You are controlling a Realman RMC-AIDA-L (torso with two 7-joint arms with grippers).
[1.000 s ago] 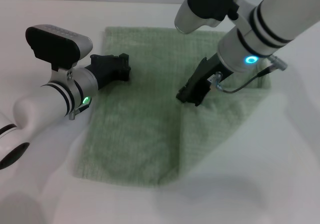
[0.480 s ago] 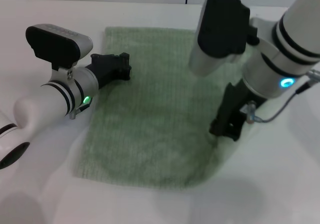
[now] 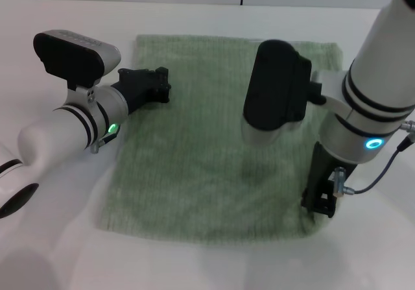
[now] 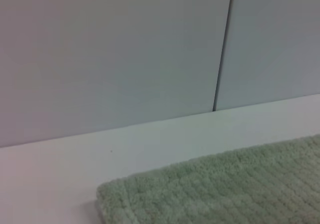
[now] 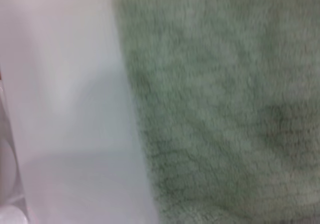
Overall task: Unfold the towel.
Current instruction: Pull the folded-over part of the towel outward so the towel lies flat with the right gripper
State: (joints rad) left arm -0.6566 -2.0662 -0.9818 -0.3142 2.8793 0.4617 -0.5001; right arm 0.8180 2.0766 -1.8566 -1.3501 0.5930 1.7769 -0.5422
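- Sage-green terry towel [image 3: 194, 147] lies spread flat on the white table [image 3: 58, 251], roughly square, ribbed pile showing across its whole face, no fold visible in the head view.
- Towel's far edge runs close to the table's back edge, below the pale wall panels [image 4: 110, 53]; its near edge lies closest to the robot.
- Left gripper [image 3: 152, 87] rests low on the towel's left margin, toward the far-left corner, touching or just above the cloth; contact cannot be confirmed.
- Left gripper's fingers: whether parted or closed cannot be told from the head view, and the left wrist view does not show them.
- Left wrist view shows a rounded towel corner [image 4: 107, 196] on the white surface, with the wall and a dark vertical panel seam [image 4: 222, 48] behind it.
- Right gripper [image 3: 321, 202] stands at the towel's near-right corner, pointing down, its black tip at the cloth's edge.
- Right gripper's fingers: it cannot be told whether they pinch the corner or have let it go; the tip hides the contact.
- Right wrist view shows the towel's edge [image 5: 135, 108] against bare table, cloth filling most of the frame.
- Thin grey cable [image 3: 379, 173] loops from the right wrist, hanging beside the towel's right edge.
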